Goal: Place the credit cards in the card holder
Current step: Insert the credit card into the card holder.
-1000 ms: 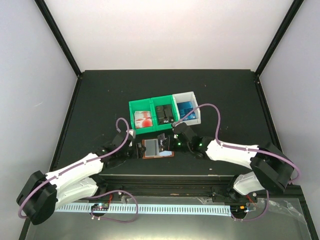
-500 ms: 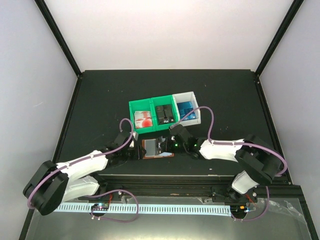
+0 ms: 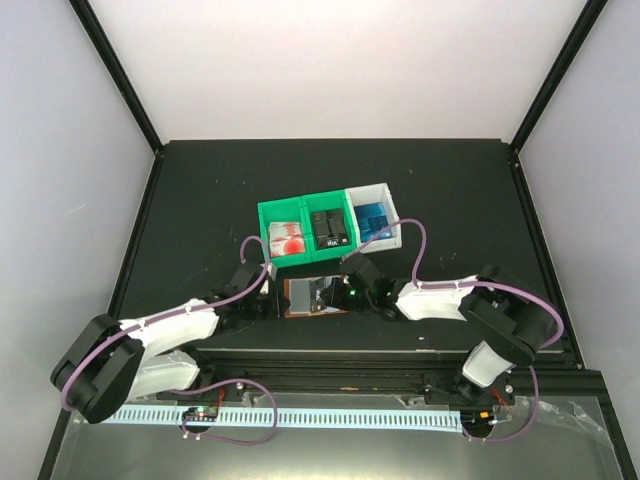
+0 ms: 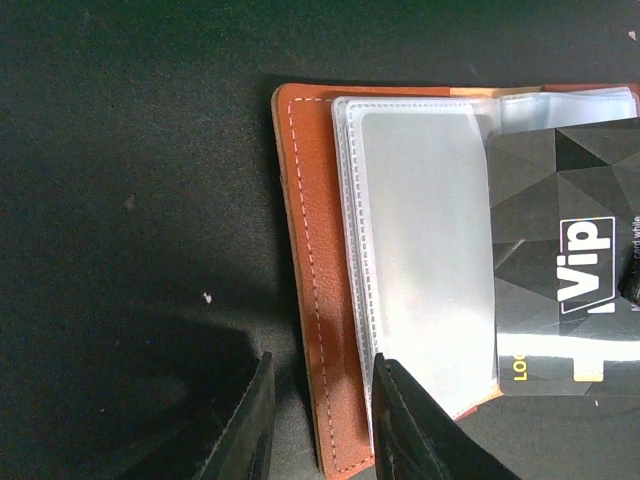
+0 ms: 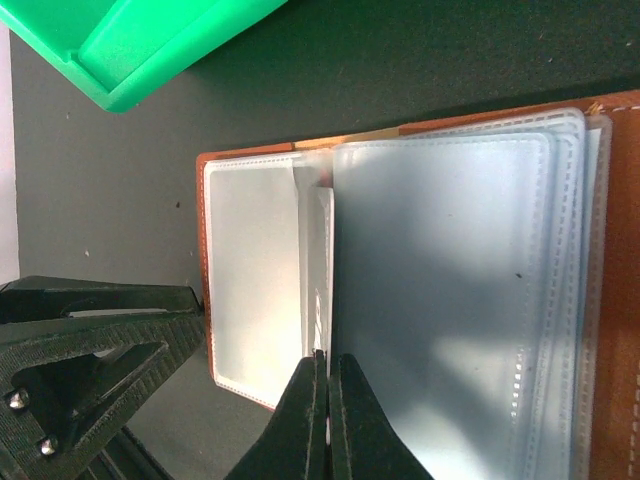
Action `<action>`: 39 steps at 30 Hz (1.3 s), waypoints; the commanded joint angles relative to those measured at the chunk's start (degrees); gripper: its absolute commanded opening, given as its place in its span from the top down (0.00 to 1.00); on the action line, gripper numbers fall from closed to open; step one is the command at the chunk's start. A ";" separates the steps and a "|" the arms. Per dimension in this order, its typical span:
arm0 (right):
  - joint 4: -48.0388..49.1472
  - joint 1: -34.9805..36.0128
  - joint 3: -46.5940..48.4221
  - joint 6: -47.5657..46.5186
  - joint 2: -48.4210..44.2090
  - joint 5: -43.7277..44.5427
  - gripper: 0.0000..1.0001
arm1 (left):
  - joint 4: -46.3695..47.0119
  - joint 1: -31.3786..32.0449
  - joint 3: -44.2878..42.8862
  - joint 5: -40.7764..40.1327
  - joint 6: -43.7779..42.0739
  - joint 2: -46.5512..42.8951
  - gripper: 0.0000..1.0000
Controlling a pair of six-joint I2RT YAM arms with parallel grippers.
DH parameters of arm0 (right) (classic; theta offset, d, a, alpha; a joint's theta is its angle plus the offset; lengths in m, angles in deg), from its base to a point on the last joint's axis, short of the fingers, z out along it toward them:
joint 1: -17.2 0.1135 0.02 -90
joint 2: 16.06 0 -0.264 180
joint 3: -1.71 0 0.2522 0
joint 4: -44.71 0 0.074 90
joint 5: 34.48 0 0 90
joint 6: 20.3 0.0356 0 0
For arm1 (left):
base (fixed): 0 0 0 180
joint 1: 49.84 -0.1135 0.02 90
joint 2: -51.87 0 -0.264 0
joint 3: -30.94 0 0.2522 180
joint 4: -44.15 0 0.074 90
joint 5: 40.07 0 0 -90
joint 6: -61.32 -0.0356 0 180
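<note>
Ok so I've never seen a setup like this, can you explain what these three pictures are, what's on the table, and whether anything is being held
One moment, three cameras. The overhead view shows a left arm and a right arm, both robotic, over a black table. The other two pictures come from wrist cameras looking past each pincer. On the table: an open brown card holder, a green bin holding red-and-white cards and black cards, a white bin holding blue cards. The right pincer is shut on a black card, held over the holder's clear pockets. The left pincer straddles the holder's leather edge, jaws apart.
</note>
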State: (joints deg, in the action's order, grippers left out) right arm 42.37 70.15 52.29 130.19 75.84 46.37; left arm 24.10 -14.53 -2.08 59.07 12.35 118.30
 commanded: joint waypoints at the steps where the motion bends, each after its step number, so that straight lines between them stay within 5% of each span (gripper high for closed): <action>1: -0.86 -0.30 0.58 0.49 1.87 1.22 0.99 | -2.86 -0.27 0.41 -1.16 0.08 -0.57 0.71; 31: 13.65 -0.13 2.20 1.06 12.80 -7.60 0.98 | -2.08 -0.24 0.19 1.31 -1.04 0.36 0.72; 39: 10.13 -0.13 4.98 -1.79 14.58 -11.55 0.98 | -2.16 -0.24 0.19 0.19 -1.09 0.30 0.71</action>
State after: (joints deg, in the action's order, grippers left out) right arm 56.66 69.21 55.77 131.10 87.86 39.51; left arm 23.84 -14.57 -2.08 59.14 11.96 118.24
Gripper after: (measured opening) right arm 0.020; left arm 0.287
